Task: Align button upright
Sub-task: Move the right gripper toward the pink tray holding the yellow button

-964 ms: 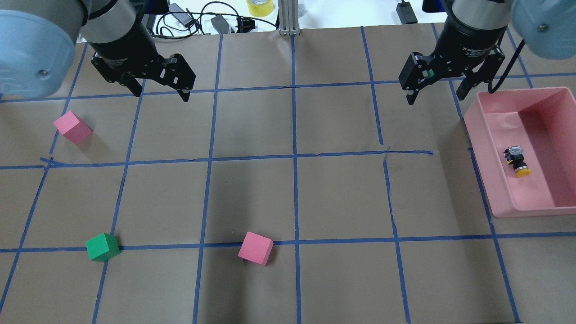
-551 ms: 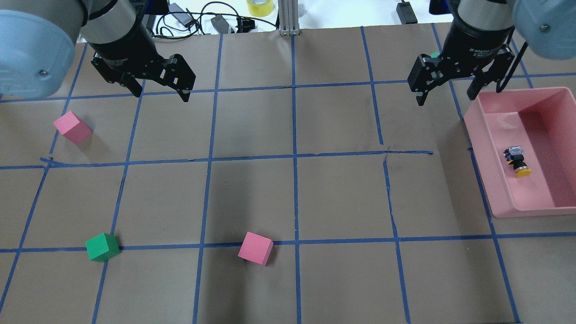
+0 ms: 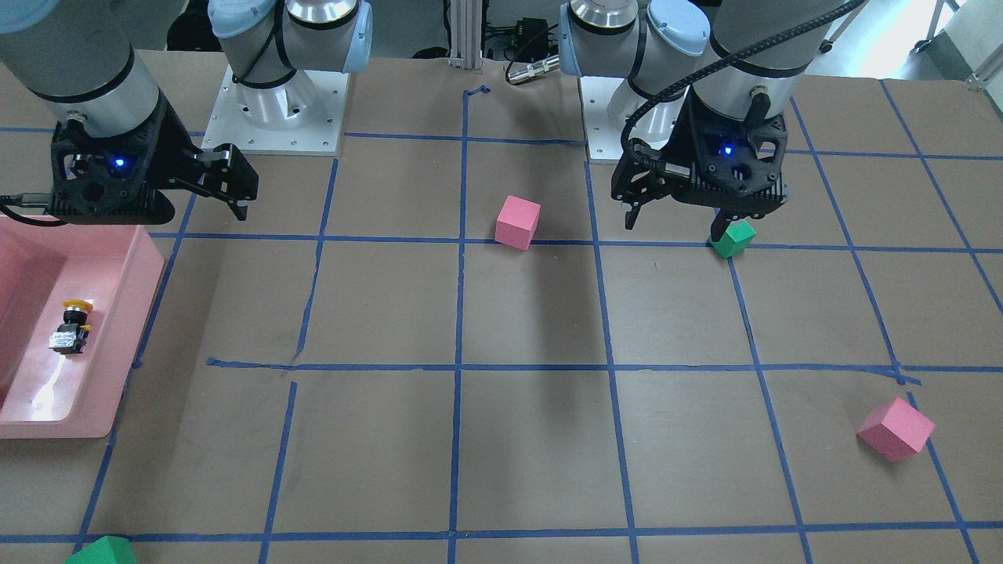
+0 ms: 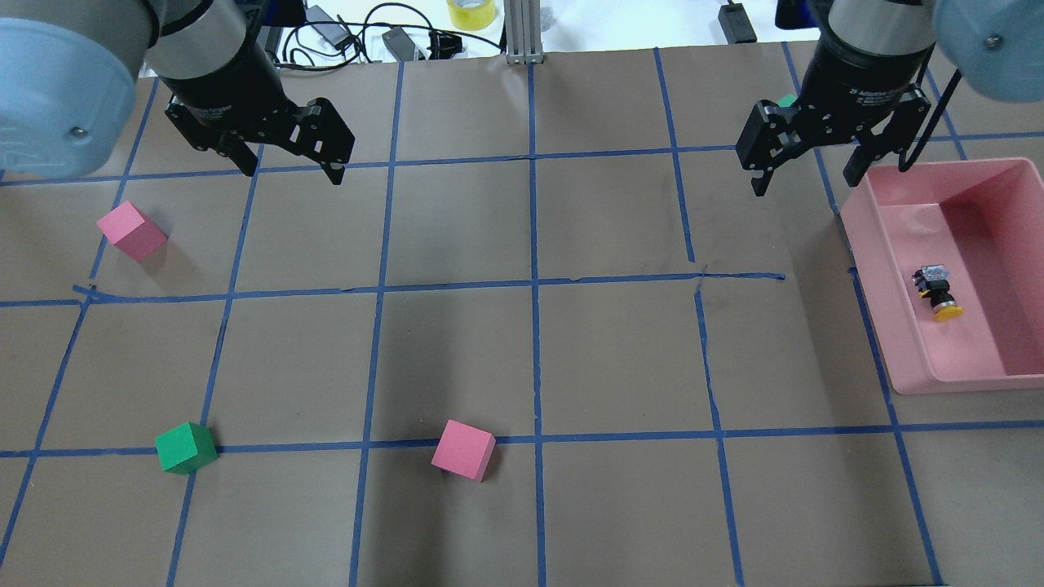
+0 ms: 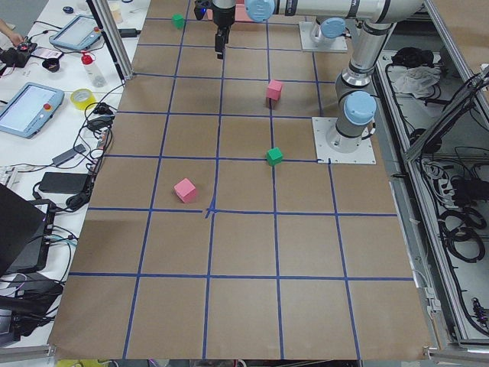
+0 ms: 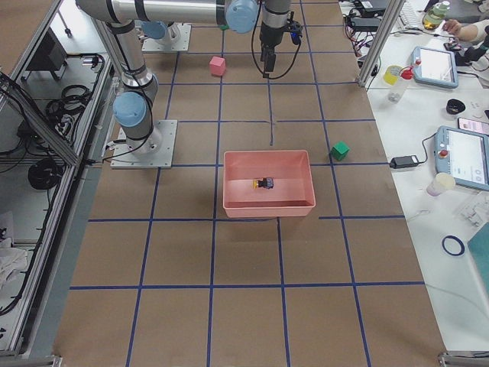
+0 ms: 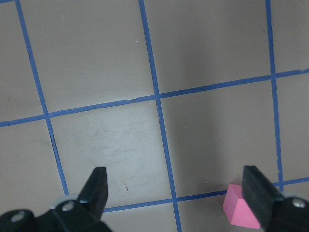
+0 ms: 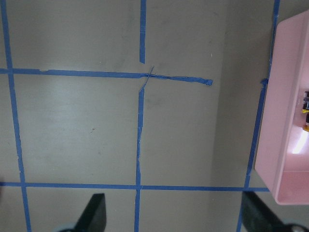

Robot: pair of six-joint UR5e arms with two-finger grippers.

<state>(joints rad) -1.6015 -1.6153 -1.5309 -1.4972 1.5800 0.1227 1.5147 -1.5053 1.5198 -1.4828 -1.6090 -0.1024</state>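
Observation:
The button [image 4: 936,292] lies on its side on the floor of the pink bin [image 4: 864,236], with its yellow cap toward the robot's side and its grey-white base away. It also shows in the front-facing view [image 3: 70,327], and only its edge shows in the right wrist view [image 8: 306,113]. My right gripper [image 4: 803,183] is open and empty. It hovers above the table just left of the bin's far corner, apart from the button. My left gripper [image 4: 292,169] is open and empty over the far left of the table.
A pink cube [image 4: 130,230] lies to the left of the left gripper. A green cube [image 4: 185,447] and another pink cube [image 4: 463,449] lie on the near side. A second green cube [image 4: 785,101] peeks out behind the right arm. Cables lie beyond the far table edge.
My right gripper has moved a little to the right, toward the bin, still open. The left arm, button and cubes have not moved.

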